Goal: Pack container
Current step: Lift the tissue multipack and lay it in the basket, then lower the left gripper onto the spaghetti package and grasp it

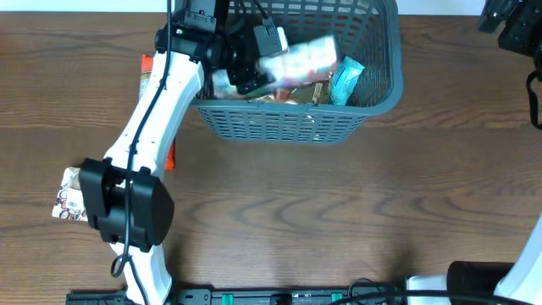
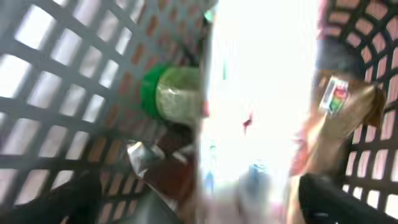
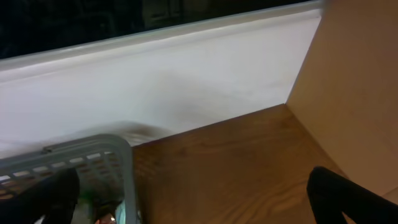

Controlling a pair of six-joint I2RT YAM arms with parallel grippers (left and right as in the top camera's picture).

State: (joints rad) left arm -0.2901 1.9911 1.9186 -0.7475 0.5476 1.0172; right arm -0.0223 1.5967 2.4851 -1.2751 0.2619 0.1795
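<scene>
The dark grey mesh container (image 1: pixel 356 110) stands at the back middle of the table. It holds a teal packet (image 1: pixel 345 80), brown pouches and a green-lidded jar (image 2: pixel 168 93). My left gripper (image 1: pixel 252 68) is inside the container over its left side. A white and pink package (image 1: pixel 301 58) shows blurred between its fingers. In the left wrist view the fingers (image 2: pixel 199 208) stand wide apart, with a gap between the left finger and the package (image 2: pixel 261 93). My right gripper (image 3: pixel 205 205) is open and empty beside the container's right corner (image 3: pixel 121 168).
A patterned packet (image 1: pixel 72 195) lies on the table at the left, by the left arm's base. An orange-red item (image 1: pixel 146 63) lies partly under the left arm. A brown pouch with a label (image 2: pixel 342 102) leans on the container wall. The right arm (image 1: pixel 512 25) is at the back right.
</scene>
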